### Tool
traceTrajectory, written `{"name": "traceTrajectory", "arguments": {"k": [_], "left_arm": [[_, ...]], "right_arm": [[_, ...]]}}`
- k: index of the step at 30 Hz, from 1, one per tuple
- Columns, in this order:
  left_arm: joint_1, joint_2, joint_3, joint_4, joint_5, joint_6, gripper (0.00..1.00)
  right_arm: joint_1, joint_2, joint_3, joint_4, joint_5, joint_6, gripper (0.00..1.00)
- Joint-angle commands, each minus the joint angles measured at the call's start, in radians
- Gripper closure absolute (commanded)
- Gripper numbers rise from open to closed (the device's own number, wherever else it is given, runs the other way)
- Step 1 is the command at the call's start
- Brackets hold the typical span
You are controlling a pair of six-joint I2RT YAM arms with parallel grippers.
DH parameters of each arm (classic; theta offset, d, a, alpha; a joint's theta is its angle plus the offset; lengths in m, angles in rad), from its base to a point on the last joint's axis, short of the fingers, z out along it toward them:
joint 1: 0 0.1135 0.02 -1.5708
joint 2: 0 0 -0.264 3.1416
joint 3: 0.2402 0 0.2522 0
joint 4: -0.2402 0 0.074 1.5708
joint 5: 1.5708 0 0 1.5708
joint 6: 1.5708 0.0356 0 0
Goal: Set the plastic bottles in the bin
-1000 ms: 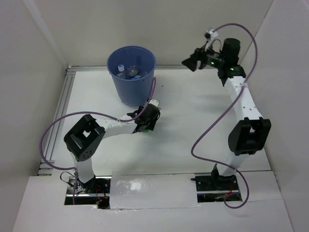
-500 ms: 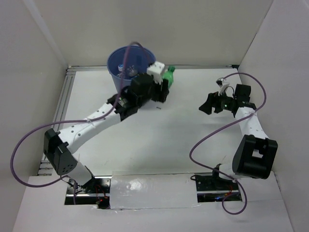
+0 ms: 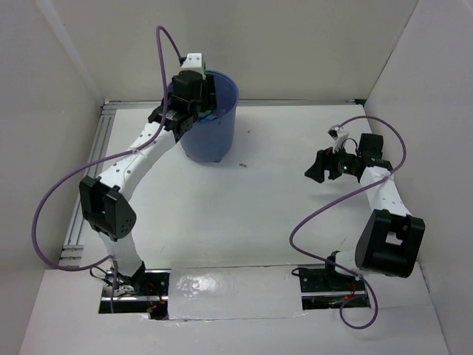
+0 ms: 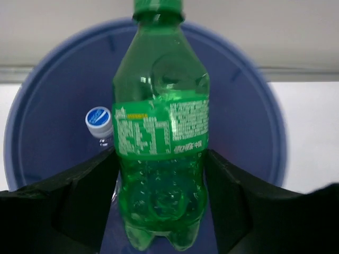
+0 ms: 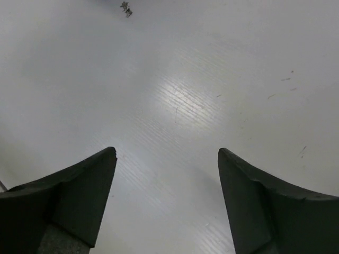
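Note:
The blue-purple bin (image 3: 222, 126) stands at the back of the table, left of centre. My left gripper (image 3: 201, 103) hangs over its left rim, opening to let go of the green bottle (image 4: 161, 127). In the left wrist view the bottle is coming free between both fingers above the bin's open mouth (image 4: 249, 121), cap pointing away. A clear bottle with a blue cap (image 4: 99, 120) lies inside the bin. My right gripper (image 3: 316, 166) is open and empty low over the bare table at the right; it also shows in the right wrist view (image 5: 167, 153). The other bottles are hidden.
White walls close in the table on the left, back and right. A metal rail (image 3: 92, 159) runs along the left edge. A small dark speck (image 3: 242, 165) lies on the table right of the bin.
My left arm has lifted the green bottle from the table and carried it back and left to above the bin. My right arm came down from the back right to low over the table.

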Motion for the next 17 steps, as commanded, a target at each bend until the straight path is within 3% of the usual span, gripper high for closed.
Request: {"name": "traceTrajectory", "arguments": {"k": [1,2,3,6,10,14,17], "left_arm": [[0.018,-0.007,0.03,0.0,-0.01,-0.026,0.21],[0.018,-0.007,0.03,0.0,0.001,-0.026,0.07],[0.018,-0.017,0.03,0.0,0.019,-0.026,0.0],[0.008,-0.06,0.052,0.009,0.035,-0.011,0.0],[-0.041,-0.203,-0.015,0.074,0.133,0.063,0.0],[-0.083,-0.463,-0.356,0.186,0.259,0.063,0.0],[-0.092,-0.653,-0.541,0.196,0.236,-0.013,0.0]], "right_arm": [[-0.016,-0.042,0.024,-0.042,0.018,-0.018,0.13],[-0.016,-0.042,0.024,-0.051,0.018,-0.018,0.07],[-0.016,-0.042,0.024,-0.051,0.03,-0.018,0.05],[-0.016,-0.042,0.024,-0.051,0.062,0.013,0.0],[-0.016,-0.071,0.024,0.009,0.267,0.204,0.0],[-0.026,-0.134,-0.025,0.059,0.424,0.224,0.0],[-0.037,-0.231,-0.102,0.139,0.508,0.257,0.0]]}}
